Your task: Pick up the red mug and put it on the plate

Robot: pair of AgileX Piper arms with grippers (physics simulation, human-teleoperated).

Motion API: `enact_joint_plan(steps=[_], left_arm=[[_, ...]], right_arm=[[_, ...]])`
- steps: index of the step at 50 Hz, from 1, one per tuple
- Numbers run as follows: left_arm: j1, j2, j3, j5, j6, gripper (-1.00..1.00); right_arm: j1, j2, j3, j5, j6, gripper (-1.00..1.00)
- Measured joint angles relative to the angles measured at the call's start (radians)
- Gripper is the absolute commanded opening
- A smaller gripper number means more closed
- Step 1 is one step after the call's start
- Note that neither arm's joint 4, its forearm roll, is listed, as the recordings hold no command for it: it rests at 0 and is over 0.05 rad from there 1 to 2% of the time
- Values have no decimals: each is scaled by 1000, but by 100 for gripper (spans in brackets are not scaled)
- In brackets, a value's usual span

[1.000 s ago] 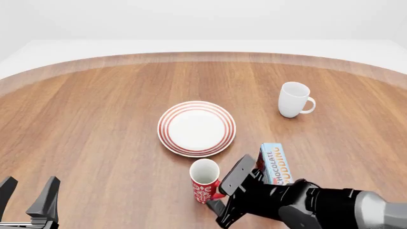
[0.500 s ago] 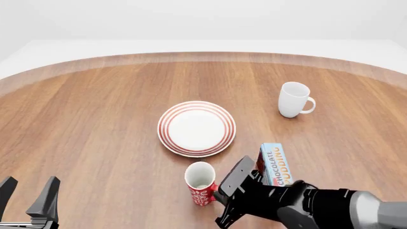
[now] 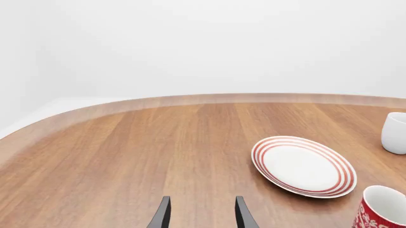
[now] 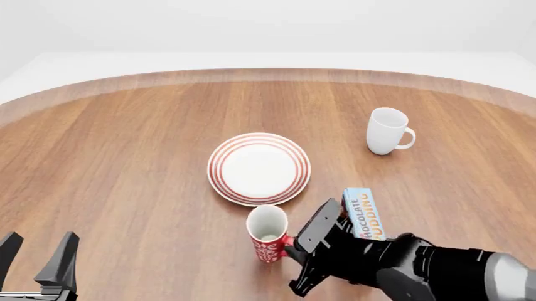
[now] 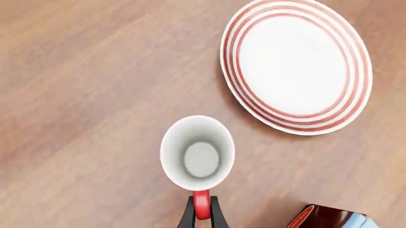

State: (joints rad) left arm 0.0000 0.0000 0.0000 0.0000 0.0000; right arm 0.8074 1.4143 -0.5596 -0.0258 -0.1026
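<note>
The red mug (image 4: 268, 234) with the white pattern stands upright just in front of the plate (image 4: 258, 168), open end up. My right gripper (image 4: 290, 243) is shut on its red handle; in the right wrist view the two fingers (image 5: 190, 217) pinch the handle (image 5: 201, 208) below the mug's white inside (image 5: 198, 153). The red-ringed plate (image 5: 295, 66) lies bare beyond the mug. I cannot tell whether the mug's base touches the table. My left gripper (image 4: 37, 252) is open and empty at the near left; its wrist view shows its gripper (image 3: 201, 216), the plate (image 3: 303, 165) and the mug (image 3: 381, 209).
A plain white mug (image 4: 385, 130) stands at the far right, also in the left wrist view (image 3: 394, 133). A chocolate pudding box (image 4: 364, 213) lies right of the red mug, close to my right arm; its corner (image 5: 330, 219) shows in the right wrist view.
The red mug, gripped by its handle, tipped to the left half a second ago, then came upright and shifted slightly toward the plate. The left arm has not moved.
</note>
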Motion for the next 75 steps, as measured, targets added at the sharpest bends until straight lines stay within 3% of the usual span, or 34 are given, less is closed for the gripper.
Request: enact_joint_plan(steps=[20,36,52,75], left_arm=[[0,0,0,0,0,100],[0,0,0,0,0,100],[0,0,0,0,0,100],[0,0,0,0,0,100]], right_arm=[[-34,-168,-52,141,-58,-100],[-65,-216,-113,212,-92,-100],[-110,-192,-185,223,-100,-100],[-190,-70,-308,165,-114,-100]])
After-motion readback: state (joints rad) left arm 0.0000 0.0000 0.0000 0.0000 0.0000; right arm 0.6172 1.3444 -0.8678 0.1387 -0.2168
